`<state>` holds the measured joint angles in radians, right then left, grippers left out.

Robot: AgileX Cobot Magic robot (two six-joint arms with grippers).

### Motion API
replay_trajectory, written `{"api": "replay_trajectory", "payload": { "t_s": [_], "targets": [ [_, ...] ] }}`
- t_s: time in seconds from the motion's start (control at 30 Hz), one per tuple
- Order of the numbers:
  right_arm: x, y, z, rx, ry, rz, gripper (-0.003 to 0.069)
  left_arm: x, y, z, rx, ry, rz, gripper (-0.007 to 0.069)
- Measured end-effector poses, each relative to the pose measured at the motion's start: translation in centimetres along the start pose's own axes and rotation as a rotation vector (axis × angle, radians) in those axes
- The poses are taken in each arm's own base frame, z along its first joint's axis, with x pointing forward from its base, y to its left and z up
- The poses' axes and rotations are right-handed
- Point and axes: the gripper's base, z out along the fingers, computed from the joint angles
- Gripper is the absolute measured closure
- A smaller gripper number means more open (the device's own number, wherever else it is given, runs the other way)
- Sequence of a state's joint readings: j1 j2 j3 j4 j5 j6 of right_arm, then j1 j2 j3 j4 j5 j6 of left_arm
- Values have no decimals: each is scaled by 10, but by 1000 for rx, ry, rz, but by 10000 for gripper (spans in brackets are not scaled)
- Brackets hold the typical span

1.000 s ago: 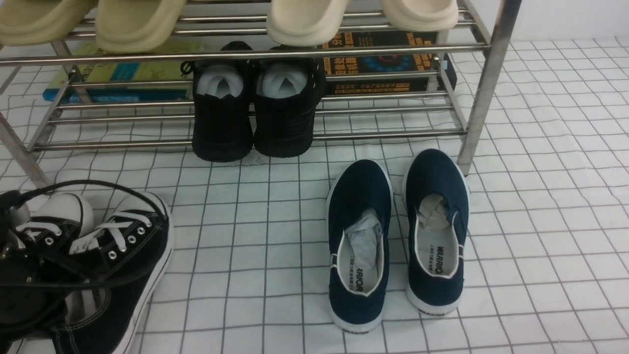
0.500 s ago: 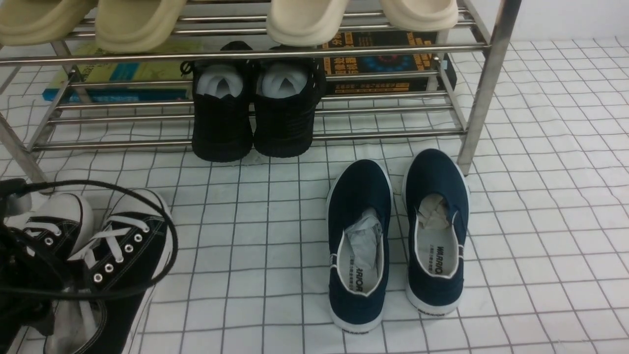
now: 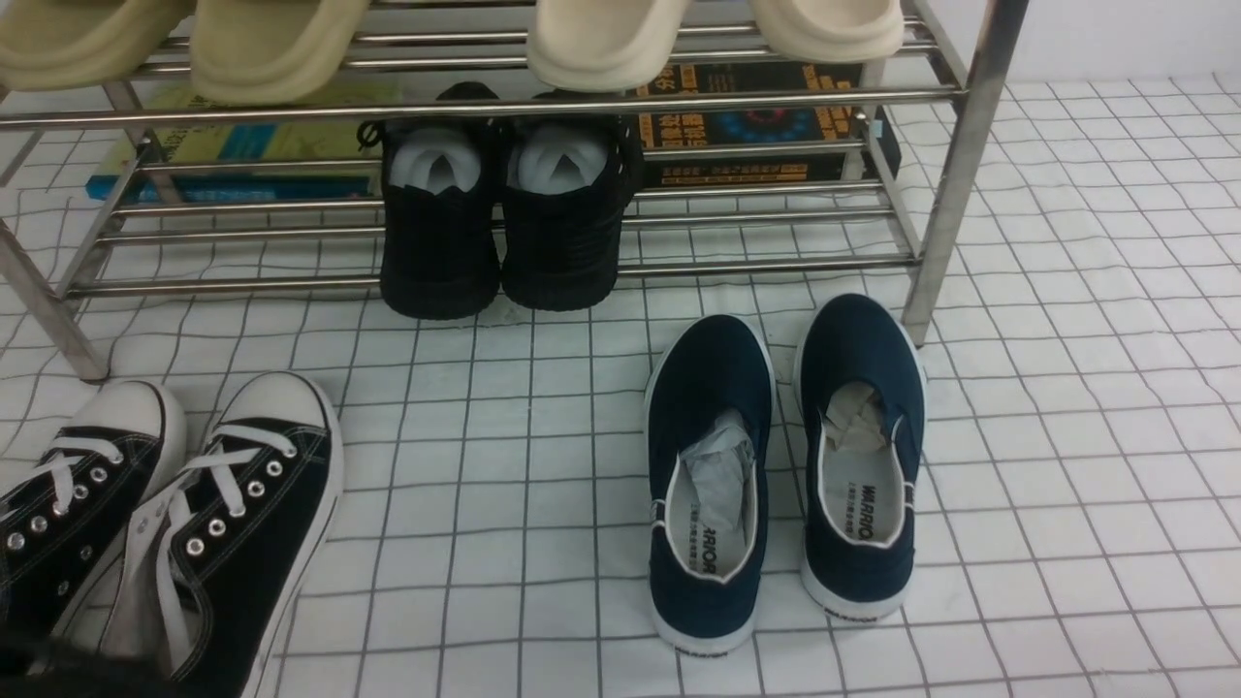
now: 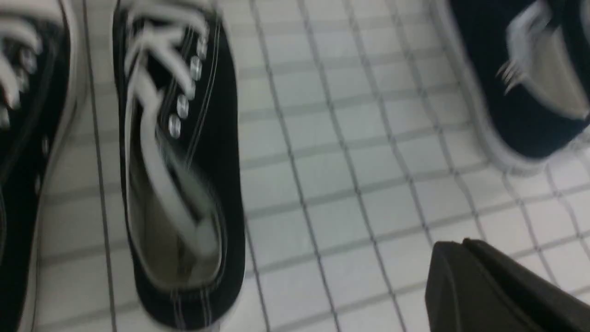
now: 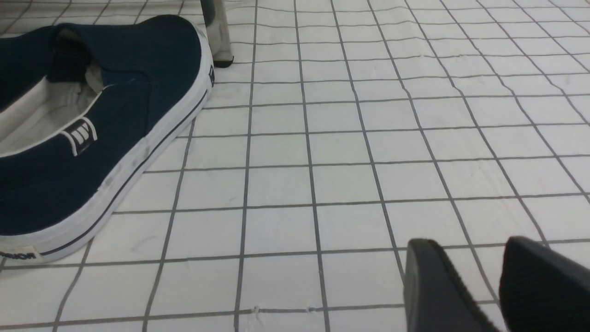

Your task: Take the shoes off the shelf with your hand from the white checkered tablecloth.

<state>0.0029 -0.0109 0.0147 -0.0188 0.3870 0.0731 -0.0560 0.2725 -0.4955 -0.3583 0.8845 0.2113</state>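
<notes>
Fingers of the right gripper (image 5: 498, 281) stood slightly apart above the white checkered tablecloth (image 3: 1066, 465); the left gripper was shut. The shoes (image 3: 165, 523) lay near-left on the cloth, off the shelf (image 3: 955, 174).

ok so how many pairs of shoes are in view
5 pairs. Two pale slipper pairs on the rack's upper tier, black shoes on its lower tier, navy slip-ons and black lace-up sneakers on the cloth. More may be out of frame.
</notes>
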Motion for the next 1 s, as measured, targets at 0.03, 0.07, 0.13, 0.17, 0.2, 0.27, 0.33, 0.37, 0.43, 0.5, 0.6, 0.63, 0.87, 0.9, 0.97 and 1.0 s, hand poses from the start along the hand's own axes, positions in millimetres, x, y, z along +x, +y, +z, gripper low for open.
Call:
{"api": "replay_trajectory", "payload": {
  "t_s": [0.03,0.07,0.13,0.17,0.2,0.27,0.33,0.37,0.43,0.5,0.6,0.63,0.87,0.9,0.97,1.0],
  "targets": [
    [0,0,0,0,0,0,420,1,-1,-4,0,-38,9,623],
    [0,0,0,0,0,0,420,8,-3,-12,5,-148,26,623],
    [0,0,0,0,0,0,420,15,-5,-18,10,-236,35,623],
    [0,0,0,0,0,0,420,21,-5,-22,9,-303,42,623],
    [0,0,0,0,0,0,420,23,-4,-21,6,-340,39,622],
    [0,0,0,0,0,0,420,26,-3,-18,1,-345,38,620],
    [0,0,0,0,0,0,420,30,0,-11,-8,-337,34,619],
    [0,0,0,0,0,0,420,31,0,-10,-10,-335,34,617],
    [0,0,0,0,0,0,420,33,3,-6,-23,-336,36,614],
    [0,0,0,0,0,0,420,34,6,-2,-46,-335,45,613],
    [0,0,0,0,0,0,420,34,10,4,-73,-350,47,610],
    [0,0,0,0,0,0,420,35,12,8,-86,-367,47,609],
    [0,0,0,0,0,0,420,61,30,36,-184,-358,61,604],
    [0,0,0,0,0,0,420,66,32,40,-203,-340,70,603],
    [0,0,0,0,0,0,420,76,38,46,-240,-307,60,602],
    [0,0,0,0,0,0,420,81,40,49,-257,-298,47,602]
  ]
}}
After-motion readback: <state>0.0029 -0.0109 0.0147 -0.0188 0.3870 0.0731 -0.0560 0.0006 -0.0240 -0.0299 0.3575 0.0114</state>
